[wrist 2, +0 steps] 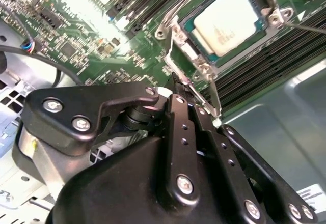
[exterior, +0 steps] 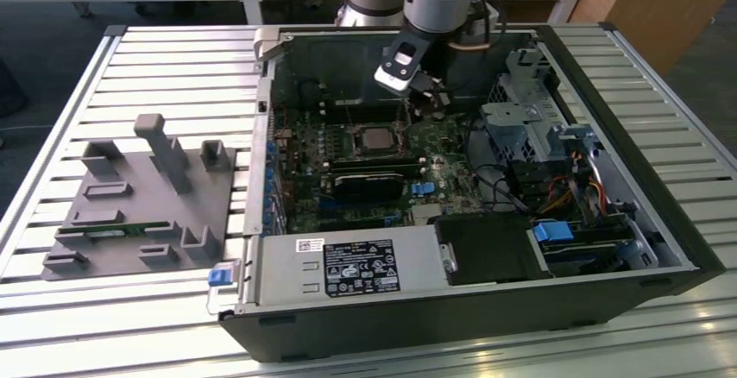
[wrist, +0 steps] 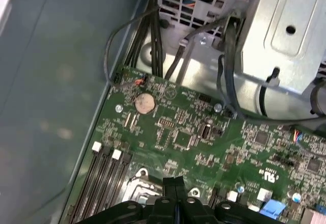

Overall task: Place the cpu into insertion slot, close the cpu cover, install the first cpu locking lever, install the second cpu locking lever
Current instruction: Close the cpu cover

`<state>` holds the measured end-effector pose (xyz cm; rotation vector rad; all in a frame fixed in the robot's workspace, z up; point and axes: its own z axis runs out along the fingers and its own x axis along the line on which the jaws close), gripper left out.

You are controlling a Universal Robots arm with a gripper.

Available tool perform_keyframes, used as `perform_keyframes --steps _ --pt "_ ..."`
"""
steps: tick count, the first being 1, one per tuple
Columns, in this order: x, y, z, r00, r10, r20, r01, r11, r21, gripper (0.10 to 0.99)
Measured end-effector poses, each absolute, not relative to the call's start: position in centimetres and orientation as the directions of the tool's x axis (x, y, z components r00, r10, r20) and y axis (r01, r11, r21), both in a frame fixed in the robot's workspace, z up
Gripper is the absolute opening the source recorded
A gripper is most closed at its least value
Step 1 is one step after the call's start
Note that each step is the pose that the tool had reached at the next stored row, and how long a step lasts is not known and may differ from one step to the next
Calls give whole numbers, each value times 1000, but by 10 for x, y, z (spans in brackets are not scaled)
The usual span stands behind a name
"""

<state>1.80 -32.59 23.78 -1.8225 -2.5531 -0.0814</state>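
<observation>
The cpu (wrist 2: 229,23) lies flat in the insertion slot (exterior: 374,140) on the green motherboard, its pale metal face showing; the cpu cover (wrist 2: 269,6) still stands open beside it. The silvery cover stands up from the socket's side, right beside my gripper's fingertips. A thin lever (wrist 2: 305,28) crosses the far side of the socket. My gripper (wrist 2: 175,84) (wrist: 175,182) (exterior: 429,93) hangs just above the board next to the socket, fingers pressed together. I cannot tell whether it touches the cover.
The open computer case (exterior: 645,223) rests on a slatted metal table. Black cables (wrist: 153,25) and a metal drive cage (wrist: 285,35) stand to the right of the gripper. A black card (exterior: 374,179) lies in front of the socket. A grey fixture (exterior: 144,197) sits at the exterior view's left.
</observation>
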Motion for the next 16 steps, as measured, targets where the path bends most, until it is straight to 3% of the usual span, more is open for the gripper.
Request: perform_keyframes --steps 16 --pt "-1 -326 227 -314 949 32 949 313 40 106"
